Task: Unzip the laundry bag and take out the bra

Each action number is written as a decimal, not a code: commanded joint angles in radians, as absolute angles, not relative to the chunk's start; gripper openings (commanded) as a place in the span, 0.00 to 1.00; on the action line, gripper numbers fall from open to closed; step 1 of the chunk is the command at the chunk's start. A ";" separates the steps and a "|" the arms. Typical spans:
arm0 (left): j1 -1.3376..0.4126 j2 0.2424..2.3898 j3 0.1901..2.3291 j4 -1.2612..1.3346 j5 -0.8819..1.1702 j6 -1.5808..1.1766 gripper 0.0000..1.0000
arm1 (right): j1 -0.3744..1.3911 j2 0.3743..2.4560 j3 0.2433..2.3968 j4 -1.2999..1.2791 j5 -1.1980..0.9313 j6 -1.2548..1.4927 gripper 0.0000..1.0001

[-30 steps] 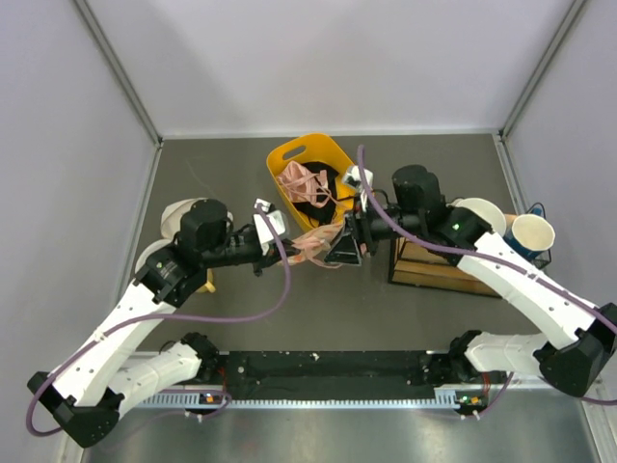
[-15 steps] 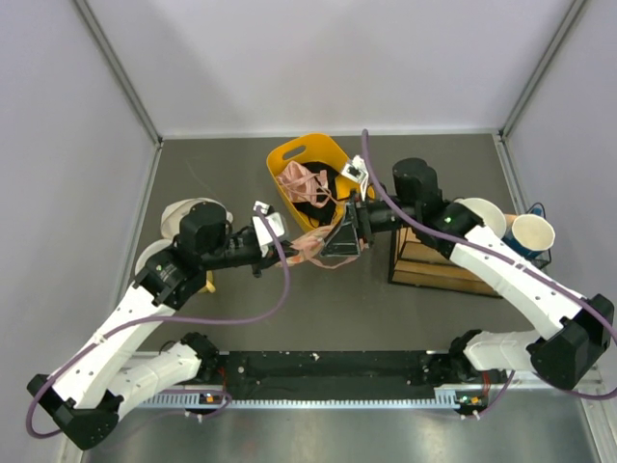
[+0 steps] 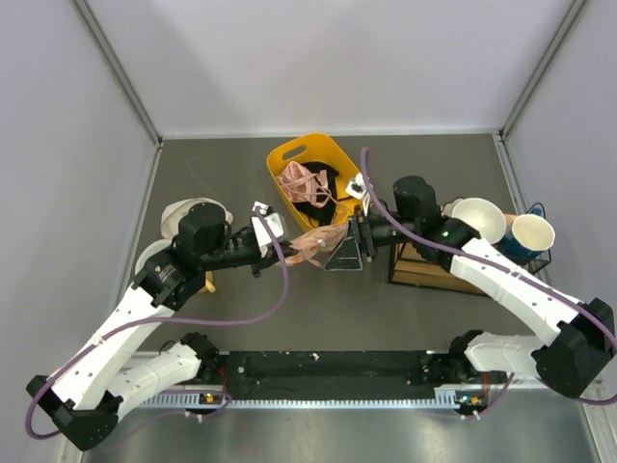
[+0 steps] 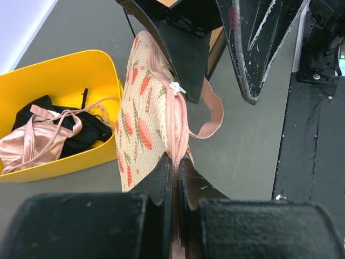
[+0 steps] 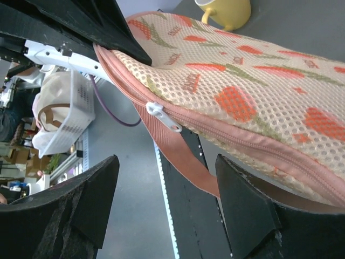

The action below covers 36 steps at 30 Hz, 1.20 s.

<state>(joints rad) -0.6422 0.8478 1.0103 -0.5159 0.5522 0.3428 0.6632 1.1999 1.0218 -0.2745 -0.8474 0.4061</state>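
Observation:
The laundry bag (image 3: pixel 313 241) is a pale mesh pouch with orange-red prints and pink zip edging, held up between the two arms, zip closed. My left gripper (image 4: pixel 175 162) is shut on its zip edge at one end. It also shows in the top view (image 3: pixel 281 237). My right gripper (image 5: pixel 167 162) is open at the bag's other end (image 3: pixel 345 253). The bag's pink strap loop (image 5: pixel 186 162) passes between its fingers. The white zip pull (image 5: pixel 164 116) lies just above them, also in the left wrist view (image 4: pixel 177 88). The bra is hidden.
A yellow basket (image 3: pixel 289 154) behind the bag holds a pink strappy garment (image 4: pixel 38 140) and a black garment (image 4: pixel 32 110). A wooden box (image 3: pixel 434 265) and two cups (image 3: pixel 479 217) stand at the right. A white basket (image 3: pixel 183 217) is at the left. A yellow mug (image 5: pixel 226 11) shows beyond the bag.
My right gripper has moved down a little and stays open by the bag's end. My left gripper keeps its hold on the bag and has hardly moved.

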 commanded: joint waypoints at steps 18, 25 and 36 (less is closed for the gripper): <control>-0.641 0.816 1.002 -0.422 0.571 0.367 0.00 | 0.650 1.255 1.038 0.097 -1.008 0.604 0.72; -0.641 0.813 0.996 -0.422 0.571 0.373 0.00 | 0.644 1.252 1.052 0.097 -0.980 0.606 0.67; -0.641 0.819 0.996 -0.422 0.571 0.376 0.00 | 0.606 1.265 1.043 0.074 -0.989 0.589 0.46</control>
